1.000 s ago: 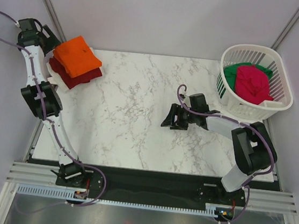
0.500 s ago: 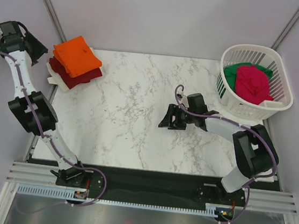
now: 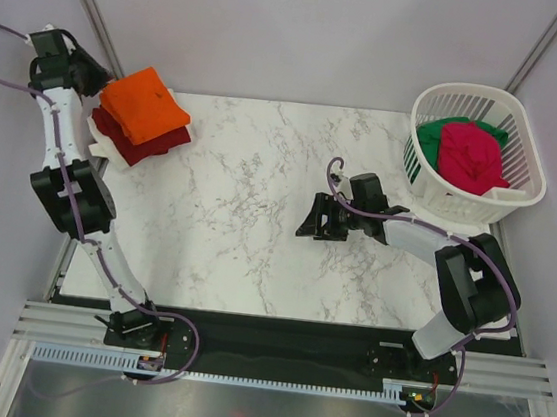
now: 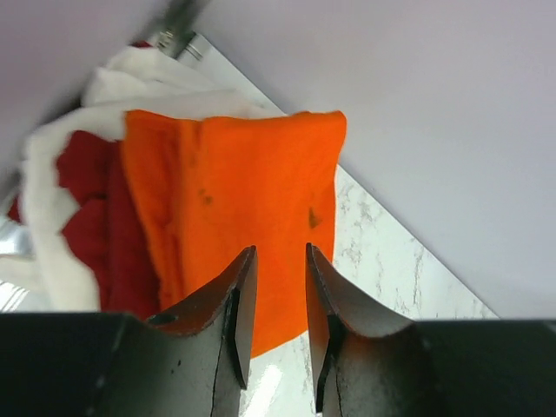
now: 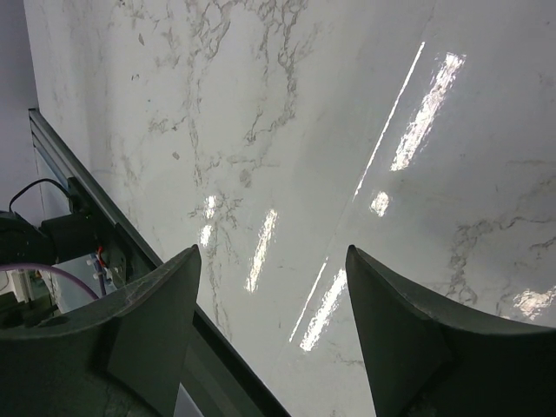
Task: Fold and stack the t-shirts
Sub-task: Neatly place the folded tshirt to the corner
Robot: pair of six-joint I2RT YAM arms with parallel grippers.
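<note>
A folded bright orange t-shirt lies on a folded dark red t-shirt at the table's far left corner. A white cloth sits under the pile. My left gripper hovers just left of the pile. In the left wrist view, the left gripper has only a narrow gap, with nothing in it, and points at the orange t-shirt and dark red t-shirt. A magenta-pink t-shirt and a green t-shirt lie crumpled in the basket. My right gripper is open over bare marble.
The white lattice basket stands at the far right corner, beside the right arm's elbow. The marble tabletop stretches between the two arms. Grey walls close in behind the table and to its left. A black rail runs along the near edge.
My left arm swung out to the left, then came back beside the pile, and its jaws narrowed a lot. My right gripper drifted slightly left.
</note>
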